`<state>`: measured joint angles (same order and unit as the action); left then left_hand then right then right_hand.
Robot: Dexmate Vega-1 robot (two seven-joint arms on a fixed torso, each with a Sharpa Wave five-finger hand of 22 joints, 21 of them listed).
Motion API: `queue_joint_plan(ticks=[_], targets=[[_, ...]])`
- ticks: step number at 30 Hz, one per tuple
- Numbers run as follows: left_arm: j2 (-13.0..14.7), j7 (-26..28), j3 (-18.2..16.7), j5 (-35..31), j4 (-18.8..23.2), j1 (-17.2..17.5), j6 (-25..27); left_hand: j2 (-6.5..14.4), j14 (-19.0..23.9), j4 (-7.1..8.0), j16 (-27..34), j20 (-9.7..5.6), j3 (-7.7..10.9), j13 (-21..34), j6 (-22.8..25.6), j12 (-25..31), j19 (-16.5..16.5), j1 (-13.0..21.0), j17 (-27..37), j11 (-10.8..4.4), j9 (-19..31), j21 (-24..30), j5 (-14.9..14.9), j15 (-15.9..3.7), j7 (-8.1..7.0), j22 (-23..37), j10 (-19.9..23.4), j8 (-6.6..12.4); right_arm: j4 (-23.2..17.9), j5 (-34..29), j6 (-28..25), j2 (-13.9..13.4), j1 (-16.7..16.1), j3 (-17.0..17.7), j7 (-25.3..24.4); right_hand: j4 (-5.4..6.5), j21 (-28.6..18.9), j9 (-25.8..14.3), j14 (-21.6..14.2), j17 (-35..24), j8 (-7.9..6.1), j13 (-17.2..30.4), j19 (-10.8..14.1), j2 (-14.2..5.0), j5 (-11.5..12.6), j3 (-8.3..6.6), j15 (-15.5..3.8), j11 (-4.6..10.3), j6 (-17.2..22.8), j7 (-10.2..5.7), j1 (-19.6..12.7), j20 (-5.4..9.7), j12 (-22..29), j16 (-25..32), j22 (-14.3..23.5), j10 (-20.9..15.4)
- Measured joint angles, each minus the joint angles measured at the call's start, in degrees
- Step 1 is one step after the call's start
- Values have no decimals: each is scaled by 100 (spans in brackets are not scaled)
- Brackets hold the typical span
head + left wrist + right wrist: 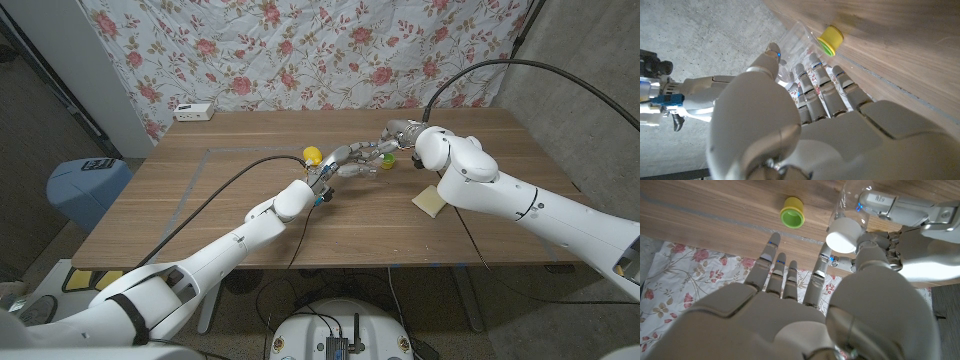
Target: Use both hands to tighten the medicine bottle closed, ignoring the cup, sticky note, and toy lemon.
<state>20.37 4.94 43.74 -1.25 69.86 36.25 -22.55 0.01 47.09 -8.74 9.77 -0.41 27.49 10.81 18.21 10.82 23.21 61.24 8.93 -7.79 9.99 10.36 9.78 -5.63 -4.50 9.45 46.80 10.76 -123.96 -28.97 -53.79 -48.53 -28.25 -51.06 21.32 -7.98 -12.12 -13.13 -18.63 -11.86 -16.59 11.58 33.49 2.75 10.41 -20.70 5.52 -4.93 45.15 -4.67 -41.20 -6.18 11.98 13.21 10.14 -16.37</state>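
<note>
Head view: both hands meet over the middle of the table [200, 200], just beside the lemon [312, 154], and the bottle [372, 160] sits between them, lifted clear of the wood. Left hand [345, 163] wraps its fingers round the clear body; from the right wrist you can see those fingers [880, 202] clamped on the bottle's wall. Right hand [400, 133] is up against the white cap [843, 235], thumb beside it, the other fingers spread apart and straight; I cannot tell whether it actually grips the cap. A yellow-and-green cup [791, 212] stands on the wood near the bottle, and the sticky note [429, 200] lies well apart from the lemon, under the right arm.
</note>
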Motion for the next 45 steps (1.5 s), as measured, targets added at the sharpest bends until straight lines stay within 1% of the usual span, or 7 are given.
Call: queue_joint_plan(ticks=[9, 13, 15, 28, 31, 42, 45], targets=[[-9, 31, 0, -16, -9, 4, -6, -1, 0, 0, 0, -22, 0, 0, 21, 3, 22, -1, 0, 43, 0, 0, -1, 0, 21, 0, 44, 0, -10, 145, 69, -38, -1, 53, -52, 40, 27, 10, 75, -29, 152, 0, -61, 24, 0, 39, 73, -62, -334, 65, 144, -19, -34, -51, 0, 63], [-16, 43, 0, -26, -20, 5, -9, -1, 0, -1, 0, -45, -1, 0, 21, 2, 43, -1, 0, 43, 0, 0, -1, 0, 21, 0, 44, 0, -38, 234, 103, -73, -1, 83, -53, 40, 49, 10, 136, -12, 220, 0, -101, 32, 0, 39, 134, -102, -480, 50, 194, -58, -69, -93, 0, 103], [-19, 48, 0, -32, -27, 5, -16, -1, 0, -1, 0, -86, -1, 0, 21, 2, 21, -1, 0, 43, 0, 0, -2, 0, 21, 0, 44, 0, -50, 284, 126, -94, -1, 106, -46, 40, 69, 10, 180, -12, 247, 0, -158, 32, 1, 39, 178, -144, -573, 60, 194, -71, -77, -115, 0, 150], [-50, 71, 14, -57, -97, -33, -67, -7, 0, -3, 0, -84, -3, -5, 21, 1, 21, -6, 0, 43, 0, 0, -12, 0, 21, 0, 43, 0, -171, 657, 308, -325, 71, 260, 212, 23, 134, 9, 548, -12, 455, 0, -414, 94, 0, 56, 359, -184, -1050, 70, 254, -221, -159, -245, 0, 555], [-65, 76, 19, -62, -134, -53, -97, -6, 0, -3, 0, -84, -3, -5, 21, 1, 21, -5, -1, 42, 0, 0, -13, 0, 21, 0, 43, 0, -186, 725, 330, -366, 95, 278, 273, 5, 134, 9, 619, 15, 455, 0, -453, 94, 0, 37, 369, -225, -1142, 79, 254, -225, -162, -245, 0, 596], [-109, 109, 24, -78, -249, -91, -214, -28, 0, -3, 0, -84, -3, -3, 43, 24, 21, 61, 0, 42, 0, 0, -16, 0, -1, 0, 42, 0, -240, 829, 359, -467, 147, 289, 366, -41, 134, 9, 649, 15, 498, 0, -484, 146, 45, -9, 400, -214, -1188, 64, 196, -256, -161, -245, 0, 667], [-112, 117, 25, -80, -261, -92, -222, -27, 0, -4, 0, -83, -3, -2, 43, 24, 21, 61, 0, 41, 0, 0, -16, 0, -1, 0, 41, 0, -245, 829, 359, -478, 147, 289, 367, -65, 134, 9, 648, 15, 450, 0, -484, 110, 45, -32, 399, -214, -1118, -6, 127, -256, -161, -245, 0, 667]])
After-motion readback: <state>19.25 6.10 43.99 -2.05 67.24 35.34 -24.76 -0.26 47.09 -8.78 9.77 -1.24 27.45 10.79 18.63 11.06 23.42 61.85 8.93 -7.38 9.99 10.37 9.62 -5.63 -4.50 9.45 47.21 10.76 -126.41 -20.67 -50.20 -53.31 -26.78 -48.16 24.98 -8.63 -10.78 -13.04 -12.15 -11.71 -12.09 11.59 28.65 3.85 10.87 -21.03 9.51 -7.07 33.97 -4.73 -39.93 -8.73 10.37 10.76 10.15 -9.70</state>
